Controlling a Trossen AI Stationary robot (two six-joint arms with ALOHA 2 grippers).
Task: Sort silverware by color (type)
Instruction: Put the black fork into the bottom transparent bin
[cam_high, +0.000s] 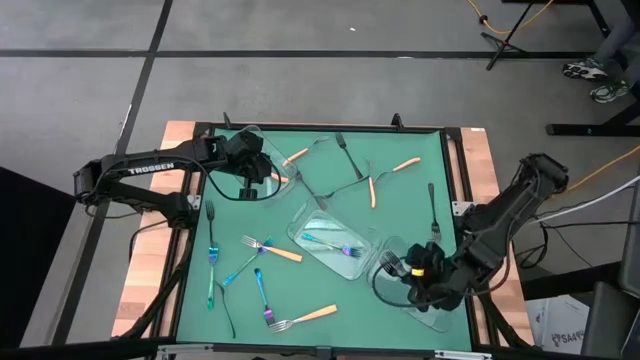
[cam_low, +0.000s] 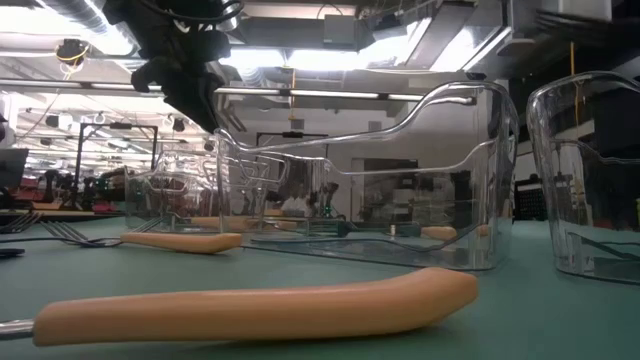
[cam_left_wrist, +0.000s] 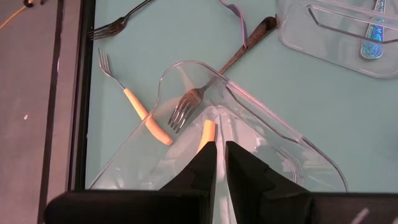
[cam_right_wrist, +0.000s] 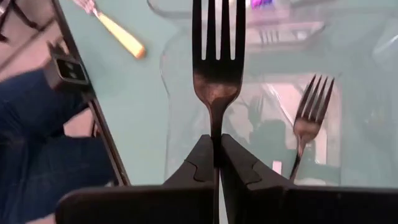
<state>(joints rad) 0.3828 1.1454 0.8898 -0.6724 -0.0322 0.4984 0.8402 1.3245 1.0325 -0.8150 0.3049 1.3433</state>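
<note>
My right gripper (cam_high: 413, 268) (cam_right_wrist: 217, 146) is over the clear tray (cam_high: 432, 318) at the mat's near right corner, shut on a dark fork (cam_right_wrist: 217, 62). A second dark fork (cam_right_wrist: 308, 118) lies in that tray. My left gripper (cam_high: 252, 170) (cam_left_wrist: 221, 152) hangs over the clear tray (cam_left_wrist: 186, 65) at the far left, its fingers almost together, with an orange handle (cam_left_wrist: 209, 132) showing just past them. A dark fork's tines (cam_left_wrist: 183, 112) rest in that tray. The middle tray (cam_high: 300, 225) holds iridescent pieces (cam_high: 345, 250). My right gripper pinches the dark fork between its two fingers by the handle just behind the head (cam_right_wrist: 216, 124). The fork runs along the fingers, tines pointing away from them, lifted clear above the tray. My left gripper is shut on nothing. The orange handle that shows past the fingers lies below them, in the tray.
Loose on the green mat lie orange-handled forks (cam_high: 280, 250) (cam_high: 310, 315), orange pieces (cam_high: 405, 165) (cam_high: 373, 190), iridescent utensils (cam_high: 212, 260) (cam_high: 262, 290) and a dark fork (cam_high: 433, 205). In the low view an orange handle (cam_low: 260, 300) lies close in front. Blue cloth (cam_right_wrist: 31, 130) shows beyond the table edge.
</note>
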